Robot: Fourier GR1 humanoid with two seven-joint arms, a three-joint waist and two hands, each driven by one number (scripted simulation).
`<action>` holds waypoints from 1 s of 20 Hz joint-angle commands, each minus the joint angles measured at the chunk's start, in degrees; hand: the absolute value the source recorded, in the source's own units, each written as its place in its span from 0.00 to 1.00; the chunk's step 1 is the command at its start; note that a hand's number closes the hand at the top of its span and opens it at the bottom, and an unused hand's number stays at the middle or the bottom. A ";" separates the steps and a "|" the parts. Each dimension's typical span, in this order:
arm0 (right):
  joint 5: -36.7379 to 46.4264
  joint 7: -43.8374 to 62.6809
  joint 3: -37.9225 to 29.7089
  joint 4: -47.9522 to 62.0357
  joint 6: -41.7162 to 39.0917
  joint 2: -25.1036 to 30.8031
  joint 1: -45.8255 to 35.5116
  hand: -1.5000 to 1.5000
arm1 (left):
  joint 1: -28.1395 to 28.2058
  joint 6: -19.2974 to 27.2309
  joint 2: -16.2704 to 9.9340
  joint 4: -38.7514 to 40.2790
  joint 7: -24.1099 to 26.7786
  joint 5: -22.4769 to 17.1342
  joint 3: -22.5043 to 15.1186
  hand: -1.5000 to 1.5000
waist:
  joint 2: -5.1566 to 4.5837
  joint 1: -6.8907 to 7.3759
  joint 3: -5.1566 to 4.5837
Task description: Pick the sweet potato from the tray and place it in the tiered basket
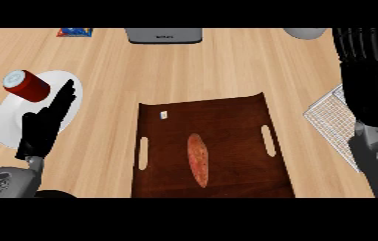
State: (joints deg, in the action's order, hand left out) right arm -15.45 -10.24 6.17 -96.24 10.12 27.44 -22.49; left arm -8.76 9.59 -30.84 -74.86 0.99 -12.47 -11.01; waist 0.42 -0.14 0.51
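Note:
The sweet potato (197, 160), long and orange-brown, lies lengthwise in the middle of the dark wooden tray (229, 120). The tiered basket (328, 120) shows as a wire-mesh shelf at the right edge, right of the tray. My right hand (362, 85) is raised over the basket at the far right, fingers straight and pointing away, holding nothing. My left hand (46, 125) rests open at the left, fingers up, over a white plate and apart from the tray.
A red can (26, 85) lies on the white plate (11, 120) at the left. A grey appliance (164, 35), a blue packet (75, 32) and a grey bowl (305, 33) line the far edge. A small white tag (164, 115) sits on the tray.

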 commanded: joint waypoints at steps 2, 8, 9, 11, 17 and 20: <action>-0.55 4.87 2.72 -0.51 4.21 -6.32 6.19 1.00 | -0.56 2.03 -0.95 -2.01 0.35 2.30 1.84 0.50 | -0.28 0.02 -0.50; 7.20 15.64 3.95 12.63 17.68 -5.79 19.35 1.00 | -1.31 5.63 -0.12 -2.86 0.18 3.45 2.23 0.50 | -2.01 -3.21 -1.61; 7.24 16.28 3.30 12.95 22.61 -9.13 22.64 0.00 | -0.61 6.00 -0.41 -2.13 0.30 3.54 2.73 0.50 | -1.24 -3.64 -1.16; 10.36 16.98 6.07 10.35 30.76 -14.65 26.77 0.00 | 0.51 7.17 0.33 -3.52 0.81 4.64 1.86 0.50 | 0.12 -2.60 -0.86; 27.58 34.12 20.00 -6.10 40.06 -11.21 32.17 0.00 | -0.29 8.30 1.58 -7.39 -3.36 6.35 0.26 0.50 | -0.08 -0.35 -0.76; 28.22 41.61 23.55 -9.09 28.82 -2.90 33.04 0.00 | -0.58 7.29 1.03 -6.89 -3.98 6.19 0.05 0.50 | -0.13 -0.37 -0.90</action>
State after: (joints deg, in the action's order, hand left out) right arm 8.24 21.59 24.81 -100.61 43.80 17.87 8.87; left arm -8.57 16.91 -29.73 -81.09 -1.15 -7.01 -10.29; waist 0.38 -0.89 -0.31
